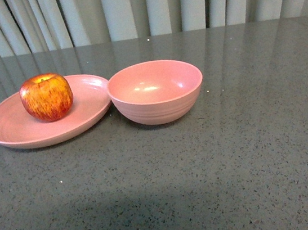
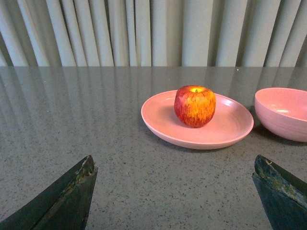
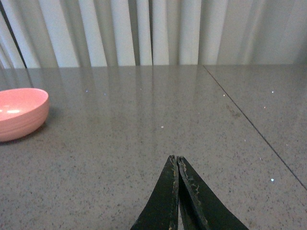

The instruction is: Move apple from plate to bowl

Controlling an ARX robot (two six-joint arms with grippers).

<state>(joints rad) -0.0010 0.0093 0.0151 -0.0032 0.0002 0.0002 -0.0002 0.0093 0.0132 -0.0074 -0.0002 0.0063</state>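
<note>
Pale pleated curtains [image 1: 140, 9] back a glossy, speckled grey desk [image 1: 207, 170]. The plate [image 1: 8, 125] sits just beside the bowl [image 1: 158, 100], and the apple [image 1: 46, 97] rests on the plate. The left gripper [image 2: 175, 163] gapes wide and empty; the right gripper [image 3: 176, 160] is closed on nothing.

I count one apple [image 1: 46, 97], and only one. There are two pink dishes: one shallow plate [image 1: 8, 125] and one deep bowl [image 1: 156, 100]. One grey speckled table [image 1: 251, 164] carries all three. Of my own pincers I see two, the left gripper [image 2: 173, 163] and the right gripper [image 3: 176, 160], each with two dark fingers [image 2: 72, 196], four in all.
</note>
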